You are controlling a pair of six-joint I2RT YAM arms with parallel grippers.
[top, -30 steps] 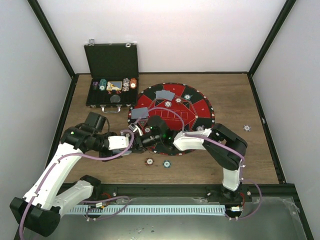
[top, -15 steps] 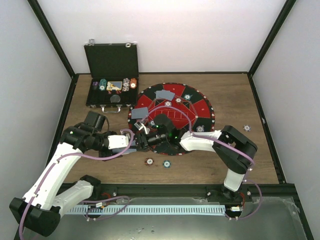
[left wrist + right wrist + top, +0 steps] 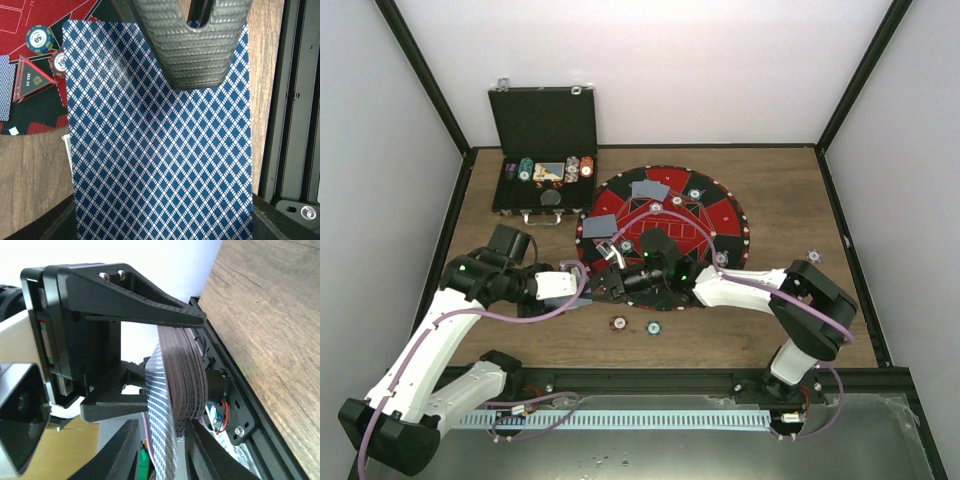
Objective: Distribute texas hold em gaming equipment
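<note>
Near-left of the poker mat, left gripper clamps the card deck. Right gripper, just right of it, straddles the front card at its edge, jaws parted.

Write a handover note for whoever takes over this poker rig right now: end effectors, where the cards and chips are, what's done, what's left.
Left end effector: shut on the deck, beside the mat.
Right end effector: fingers either side of a card sticking out of the deck; grip unclear.
A few dealt cards lie face down on the mat with a few mat chips. Three loose chips are on the table; more are in the open case.
Done: a few cards dealt, some chips out. Left: probably pull this card, keep dealing, finish the chips.
</note>
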